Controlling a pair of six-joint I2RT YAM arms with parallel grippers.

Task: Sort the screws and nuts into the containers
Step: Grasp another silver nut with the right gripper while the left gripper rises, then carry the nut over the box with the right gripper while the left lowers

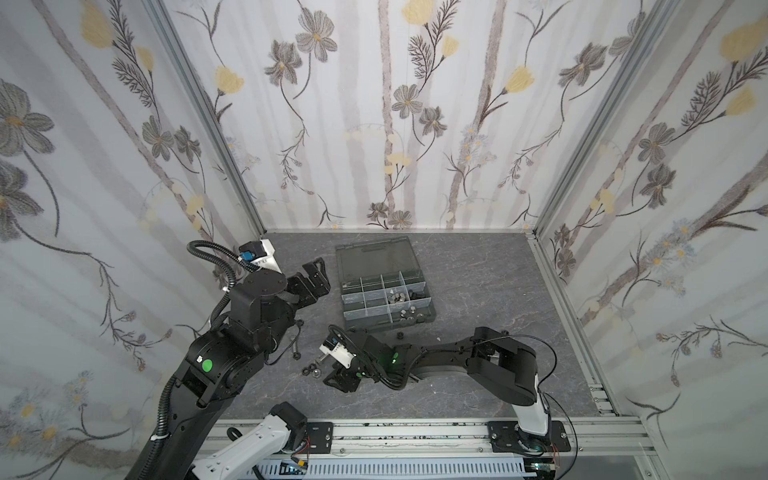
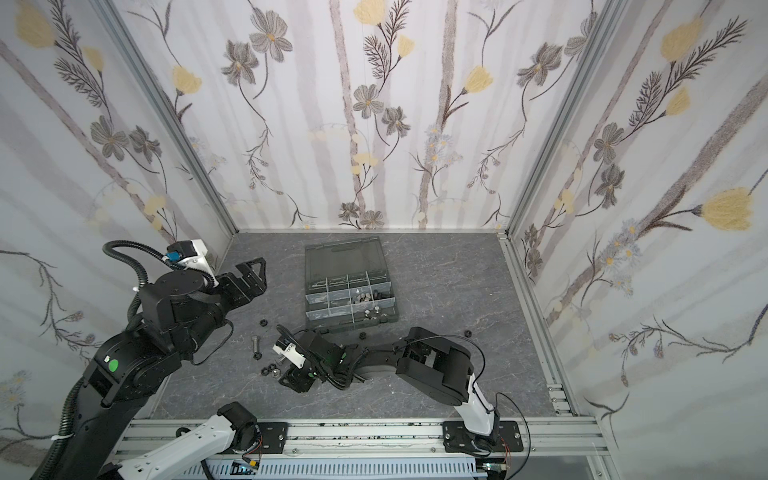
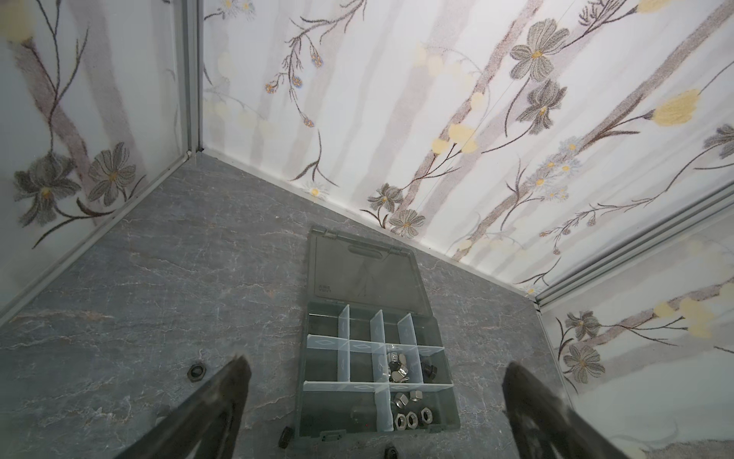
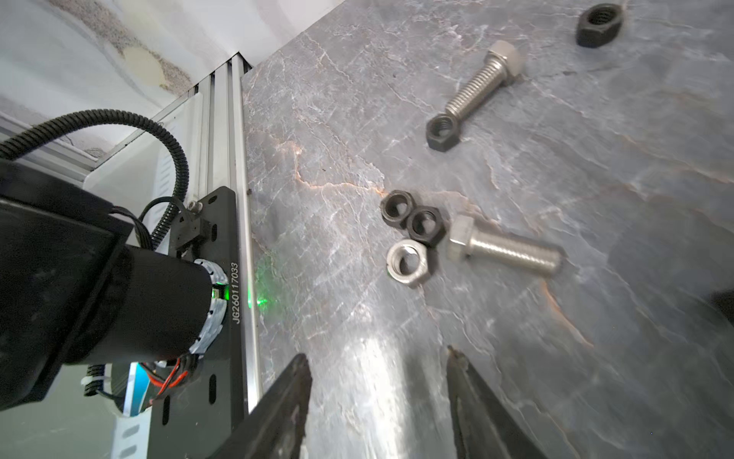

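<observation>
The containers are the cells of a dark grey organizer box standing with its lid laid back. One cell holds silver nuts, another domed nuts, a third a black screw. My left gripper hovers wide open and empty left of the box. My right gripper is low over the table, open and empty. Just ahead of it lie two black nuts, a silver nut and a silver screw.
Farther on lie another silver screw with a black nut at its tip, and a lone black nut. Loose black nuts lie around the box. The front rail runs close beside my right gripper.
</observation>
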